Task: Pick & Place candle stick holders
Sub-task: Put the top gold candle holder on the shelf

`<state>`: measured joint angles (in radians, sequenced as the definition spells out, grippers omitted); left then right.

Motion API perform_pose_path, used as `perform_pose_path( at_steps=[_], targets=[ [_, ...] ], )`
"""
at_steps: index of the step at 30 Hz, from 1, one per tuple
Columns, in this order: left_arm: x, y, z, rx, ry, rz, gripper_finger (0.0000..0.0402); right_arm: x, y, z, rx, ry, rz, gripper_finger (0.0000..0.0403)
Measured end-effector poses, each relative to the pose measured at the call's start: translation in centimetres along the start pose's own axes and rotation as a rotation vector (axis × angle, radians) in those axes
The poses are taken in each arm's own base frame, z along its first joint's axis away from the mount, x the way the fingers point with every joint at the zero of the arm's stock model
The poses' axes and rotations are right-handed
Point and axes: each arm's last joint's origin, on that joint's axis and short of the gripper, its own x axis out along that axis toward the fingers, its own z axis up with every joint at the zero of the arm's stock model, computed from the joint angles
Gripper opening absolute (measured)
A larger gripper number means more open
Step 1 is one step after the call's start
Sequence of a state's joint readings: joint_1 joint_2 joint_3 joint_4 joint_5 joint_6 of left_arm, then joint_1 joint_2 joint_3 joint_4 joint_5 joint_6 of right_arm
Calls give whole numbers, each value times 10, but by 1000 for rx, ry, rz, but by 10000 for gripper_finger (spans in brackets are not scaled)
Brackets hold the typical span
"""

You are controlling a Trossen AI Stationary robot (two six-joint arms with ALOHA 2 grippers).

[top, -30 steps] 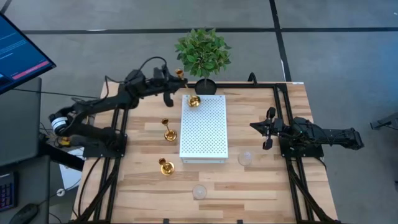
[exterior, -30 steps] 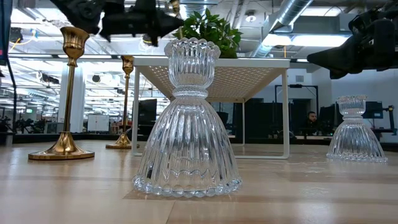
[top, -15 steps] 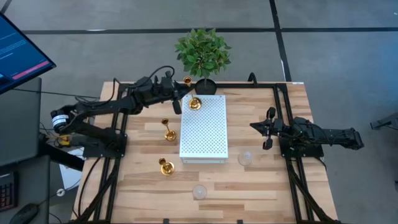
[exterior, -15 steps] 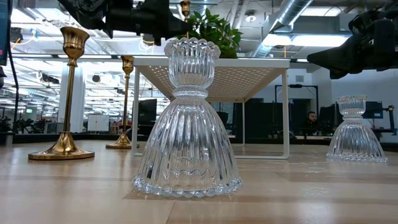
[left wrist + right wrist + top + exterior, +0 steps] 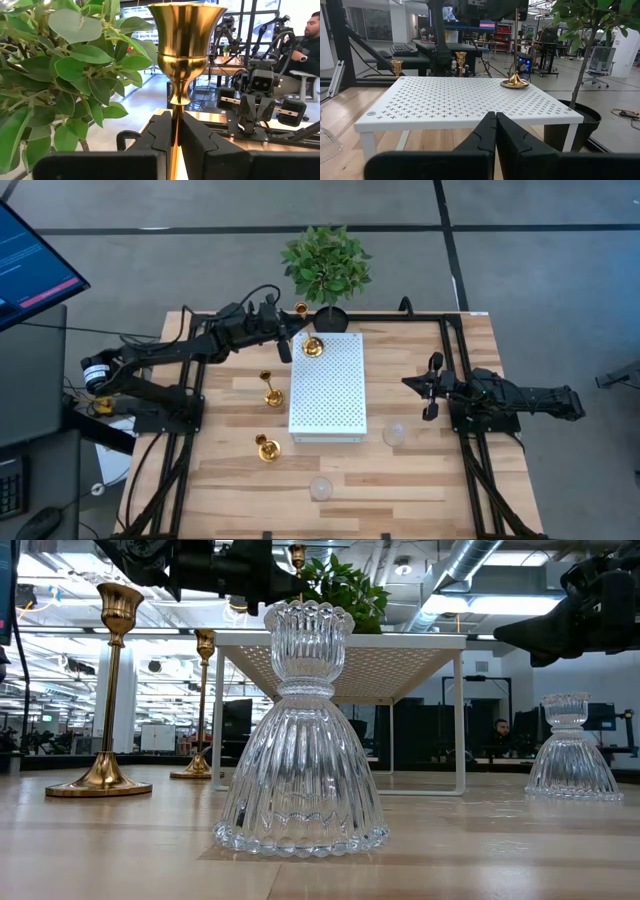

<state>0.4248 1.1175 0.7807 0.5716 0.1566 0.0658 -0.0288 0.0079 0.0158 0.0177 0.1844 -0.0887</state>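
My left gripper [image 5: 292, 330] is shut on the tallest gold holder [image 5: 186, 45], at the far left corner of the white perforated stand [image 5: 330, 395]. Two more gold holders stand on their round bases on the table left of the stand, one [image 5: 270, 388] farther, one [image 5: 267, 447] nearer. One clear glass holder [image 5: 395, 434] stands by the stand's near right corner, another [image 5: 320, 487] nearer the front edge. My right gripper [image 5: 410, 383] is shut and empty, right of the stand. My left gripper pinches the holder's thin stem [image 5: 174, 127] between its two fingers, just below the cup. The fingers come level from the table's left and lie across the stem. The holder stands upright, its round base [image 5: 515, 83] on the stand's top.
A green potted plant [image 5: 326, 270] stands just behind the stand's far edge, close to the held holder. The black frame rails run along the table's left and right sides. A person sits in the room beyond the table [image 5: 310, 35].
My left gripper has gone toward the table's right, closer to the white stand, keeping its hold. The gold holder's top has moved with it, while the base has stayed at the stand's far left corner. It has since kept still.
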Motion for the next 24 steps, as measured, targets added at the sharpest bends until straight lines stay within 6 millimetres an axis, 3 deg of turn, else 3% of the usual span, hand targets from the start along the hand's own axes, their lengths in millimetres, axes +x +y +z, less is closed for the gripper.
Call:
perform_pose_path(
  at_steps=[24],
  targets=[
    [0,0,0,-2,-8,-1,32,0,0,0,0,0,0,0]
  ],
)
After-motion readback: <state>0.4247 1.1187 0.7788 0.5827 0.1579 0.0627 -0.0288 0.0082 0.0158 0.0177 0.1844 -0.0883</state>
